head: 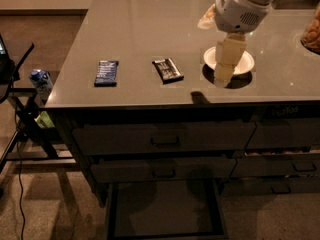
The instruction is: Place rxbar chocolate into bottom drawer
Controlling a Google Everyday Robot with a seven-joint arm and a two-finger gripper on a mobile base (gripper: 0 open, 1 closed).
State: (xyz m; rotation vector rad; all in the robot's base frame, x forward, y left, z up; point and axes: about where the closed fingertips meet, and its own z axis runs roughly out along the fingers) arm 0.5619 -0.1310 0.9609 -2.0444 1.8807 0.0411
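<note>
Fig.: single camera view, looking down at the front of the large grey glossy-topped bench (150, 24), which carries all the loose items. Below its edge are two shallow dark grey handled drawers (165, 138), both closed. Under them the wide, deep dark grey bottom drawer (165, 209) is pulled fully out w/ its flat floor bare, presumably left so to receive the bar from above. The robot's white rounded arm housing (242, 6) enters from upper right. From it the cream-coloured gripper (222, 79) hangs pointing down, well above the bench's front-right area and directly in front of a small round white dish (245, 64). How wide it stands cannot be told from this angle, and nothing is seen held in it. The rxbar chocolate, a small flat bar in a black wrapper w/ white lettering (168, 70), lies flat on the bench near the front edge. It sits to the left of the gripper and apart from it, not yet grasped and approx. above the drawer opening. A similar bar in a blue wrapper (106, 72) lies further left, well apart, and is a likely distractor. Judgement: task is at the approach stage. The gripper needs to shift left and settle over the black bar's narrow sides before any lift, and the bar's thin, flat profile may make the pinch slip.
</note>
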